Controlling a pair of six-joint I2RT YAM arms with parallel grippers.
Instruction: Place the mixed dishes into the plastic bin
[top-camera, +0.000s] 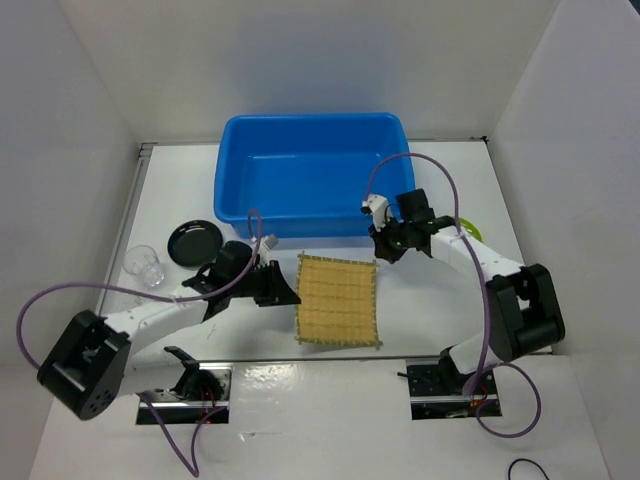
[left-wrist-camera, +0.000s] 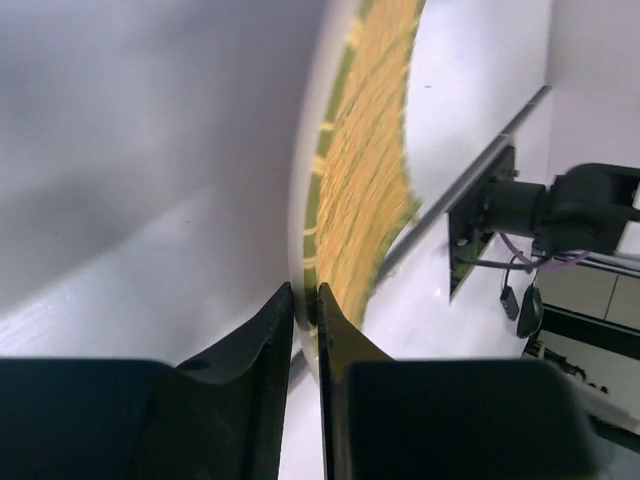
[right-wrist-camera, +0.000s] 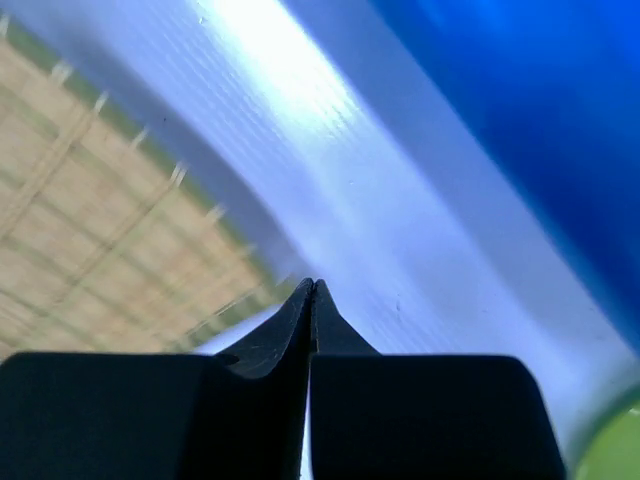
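Bamboo mat (top-camera: 338, 300) is held up off the counter (top-camera: 420, 300) just in front of the blue plastic bin (top-camera: 310, 118), not in it yet, and from what I can see the bin has nothing in it. The left end effector (left-wrist-camera: 306, 300) is clenched onto the mat's left edge, with the green border running straight into the thin gap between the jaws. The right end effector (right-wrist-camera: 312, 290) is shut tight with nothing in it, sitting low by the mat's far right corner, right next to the bin wall. What worries me is that it's a skinny bite on one edge of a floppy woven square. Carry it like that and I'd bet the free side droops and snags the bin's near rim, or the mat just slides out of the pinch. It could also swing into that closed right end effector parked beside it. The clear glasses (top-camera: 145, 265) and a black round dish (top-camera: 195, 242) sit close behind the left arm, so a wide swing could clip them. The lime-green plate (top-camera: 470, 231) is tucked behind the right arm.
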